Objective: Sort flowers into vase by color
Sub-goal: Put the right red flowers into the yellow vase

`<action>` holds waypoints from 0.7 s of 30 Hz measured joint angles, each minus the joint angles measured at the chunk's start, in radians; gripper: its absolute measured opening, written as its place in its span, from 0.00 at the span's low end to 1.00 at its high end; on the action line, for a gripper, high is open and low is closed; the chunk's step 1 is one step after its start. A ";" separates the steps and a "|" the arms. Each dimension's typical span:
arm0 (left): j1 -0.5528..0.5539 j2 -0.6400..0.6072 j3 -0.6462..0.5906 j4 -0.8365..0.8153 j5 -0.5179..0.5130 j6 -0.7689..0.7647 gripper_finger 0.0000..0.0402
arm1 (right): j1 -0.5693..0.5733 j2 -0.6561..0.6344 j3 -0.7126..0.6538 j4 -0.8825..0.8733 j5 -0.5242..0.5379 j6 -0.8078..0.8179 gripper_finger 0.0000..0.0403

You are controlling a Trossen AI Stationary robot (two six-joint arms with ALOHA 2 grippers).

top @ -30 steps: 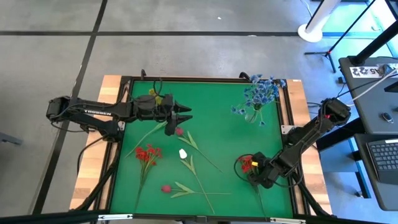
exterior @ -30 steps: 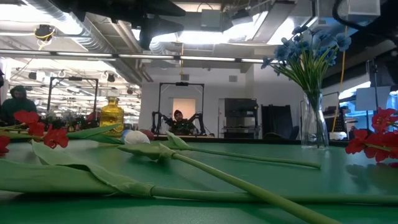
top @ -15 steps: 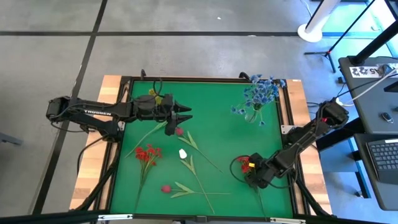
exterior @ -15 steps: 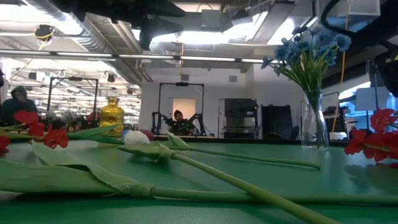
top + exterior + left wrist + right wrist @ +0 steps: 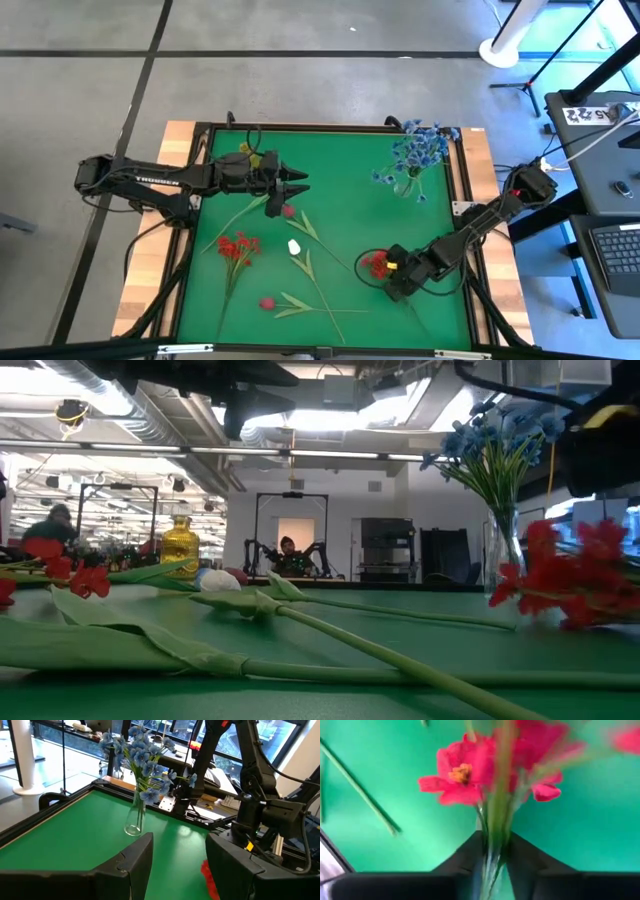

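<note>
My right gripper (image 5: pixel 392 282) pinches 1 red flower (image 5: pixel 377 264) by its stem, low over the mat's near right. It's light and floppy (hold just under the bloom). Left gripper (image 5: pixel 297 184) waits mid-table, fingers spread.

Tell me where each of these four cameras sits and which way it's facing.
High: overhead, straight down on table; both arms.
Low: table height, level across; red flowers in front of room; no gripper clear.
Left wrist: past own open fingers toward blue flowers.
Right wrist: fingers shut on red stem.
Shared: vase of blue flowers in high, low, left wrist.
</note>
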 joint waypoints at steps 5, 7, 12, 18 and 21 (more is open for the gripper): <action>0.000 0.000 0.000 0.017 -0.007 -0.001 0.44 | -0.044 -0.022 0.000 0.051 0.082 -0.100 0.03; 0.000 0.000 0.000 0.049 -0.007 0.004 0.44 | -0.073 -0.046 0.000 0.071 0.137 -0.156 0.03; -0.003 -0.001 0.000 0.136 -0.007 0.026 0.44 | -0.179 -0.133 0.002 0.147 0.225 -0.323 0.08; -0.003 -0.055 0.002 0.162 -0.007 0.027 0.44 | -0.304 -0.261 0.002 0.334 0.261 -0.569 0.02; -0.002 -0.117 0.003 0.161 -0.006 0.028 0.44 | -0.361 -0.319 0.002 0.470 0.275 -0.697 0.03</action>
